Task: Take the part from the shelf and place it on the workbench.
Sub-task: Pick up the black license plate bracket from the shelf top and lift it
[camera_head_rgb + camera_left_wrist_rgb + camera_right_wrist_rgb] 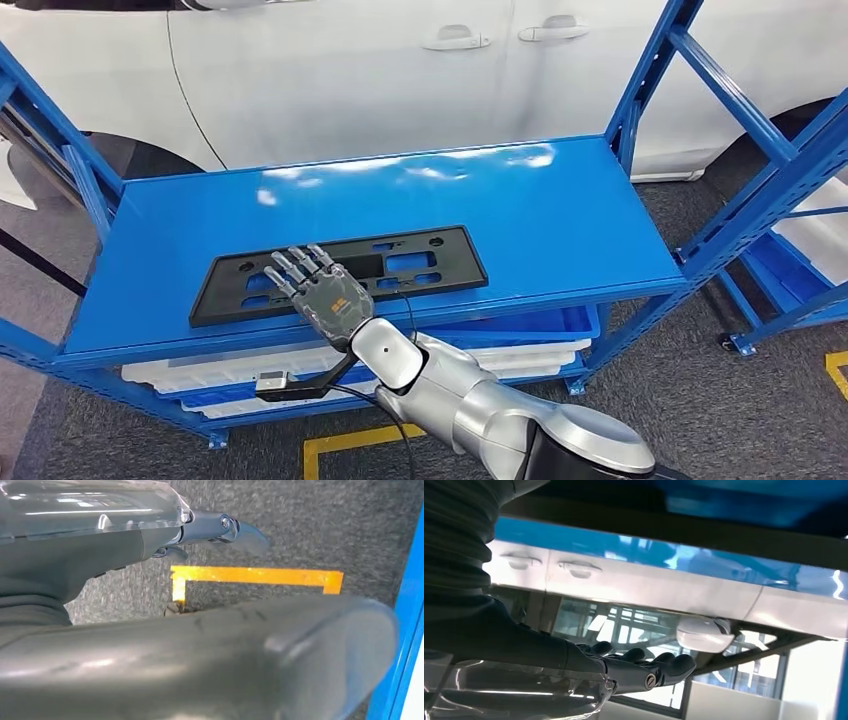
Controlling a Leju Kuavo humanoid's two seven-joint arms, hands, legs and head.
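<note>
Fingers (300, 264) of the right hand (322, 292) lie spread flat over the black part (340, 272), gripping nothing. The part rests near the shelf's (560, 215) front edge. Being thin and flat, it could slide — or tip off — under 1 careless scoop.

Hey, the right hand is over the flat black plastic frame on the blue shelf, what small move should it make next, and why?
Probably lower and curl the fingers on the frame's near edge: the right hand lies over the flat black plastic frame, fingers straight and apart, gripping nothing.
</note>
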